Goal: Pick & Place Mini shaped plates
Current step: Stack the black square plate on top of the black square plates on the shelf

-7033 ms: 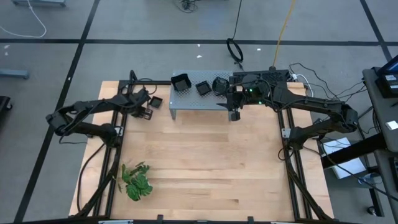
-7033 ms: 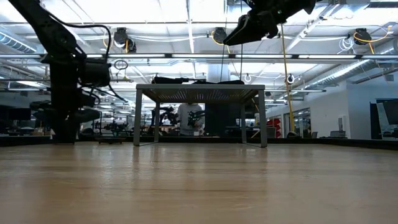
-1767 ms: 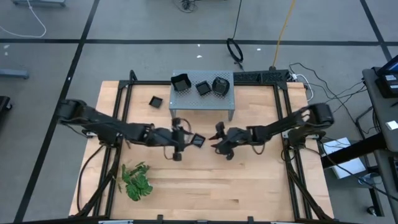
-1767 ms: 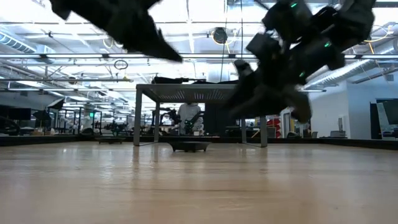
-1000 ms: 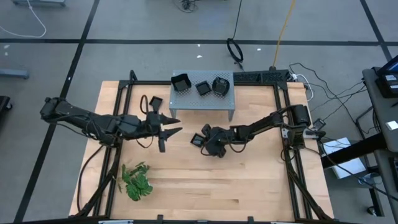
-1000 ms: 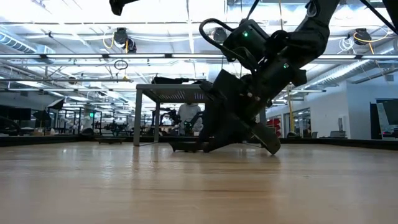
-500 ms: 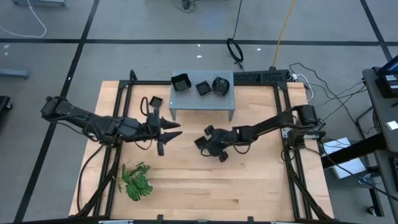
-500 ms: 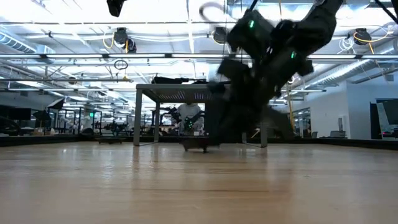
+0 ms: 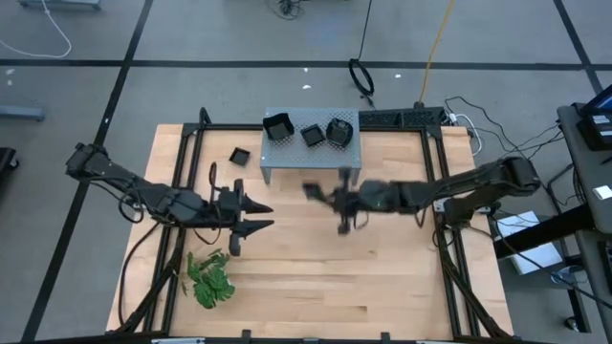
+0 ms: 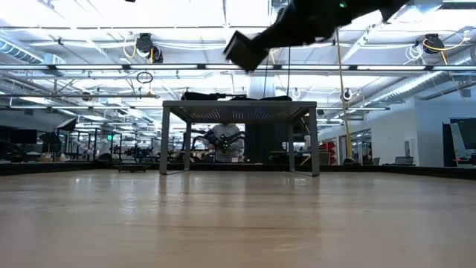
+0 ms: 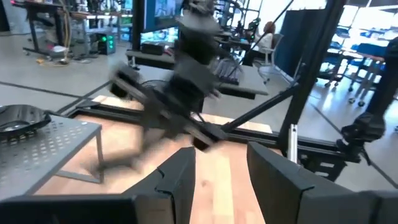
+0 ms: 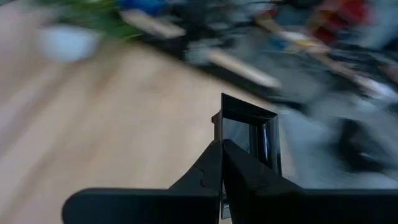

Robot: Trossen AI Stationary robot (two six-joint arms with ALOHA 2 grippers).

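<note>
The right gripper point(image 12: 221, 163) pinches a small glossy black square plate point(image 12: 249, 134) above the wooden table point(image 9: 316, 277), while the left gripper point(image 9: 256, 218) hovers spread open, empty.

The dark left gripper point(image 9: 256, 216) hovers left of table centre, its two fingers spread apart toward three o'clock. The dark right gripper point(image 9: 325, 194), pointing toward nine o'clock, hangs raised mid-table, fingers point(image 12: 214, 163) pinched together.
</note>
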